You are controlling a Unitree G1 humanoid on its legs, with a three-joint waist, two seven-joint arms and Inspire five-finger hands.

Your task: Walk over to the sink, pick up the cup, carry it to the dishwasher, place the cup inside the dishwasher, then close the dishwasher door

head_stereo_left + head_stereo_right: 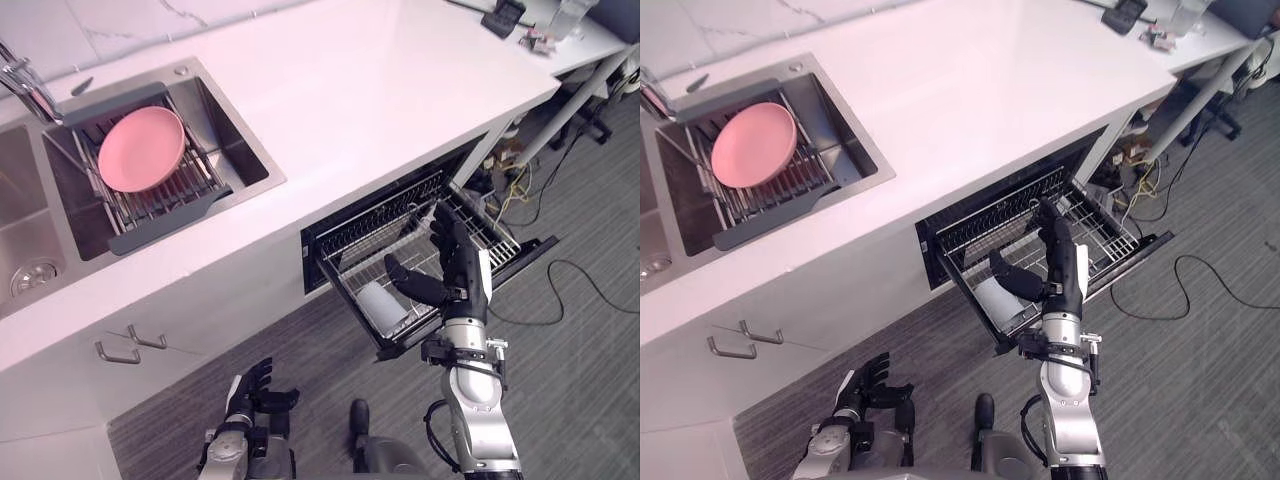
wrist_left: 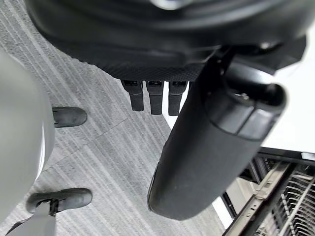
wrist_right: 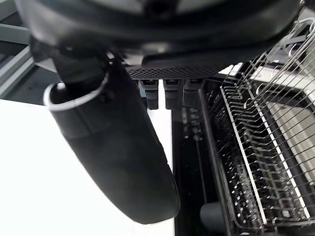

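In the dishwasher (image 1: 330,250), at the left end of its wire rack (image 1: 480,228), lies the cup (image 1: 380,303). It is pale, whitish grey, smooth and round, and it rests on its side on the wires. My right hand (image 1: 455,262) hangs just above the rack, close beside the cup. Its fingers (image 1: 443,225) are straight, the thumb is spread apart, and it holds nothing. My left hand (image 1: 255,385) hangs low over the grey floor (image 1: 600,400), fingers loose, empty too.

I think the cup is light and stiff. It looks smooth, so it may slip. It may break if it drops, but I cannot tell what it is made of. If I must move it, I would take it round the middle, thumb on one side and fingers on the other.

It seems fine where it is, so I think the door (image 1: 525,258) is the job that is left. The door is open and sticks out below the white tabletop (image 1: 350,90). Up in the sink (image 1: 245,150), a pink plate (image 1: 142,148) sits on a drying rack (image 1: 165,205), well apart from all this.
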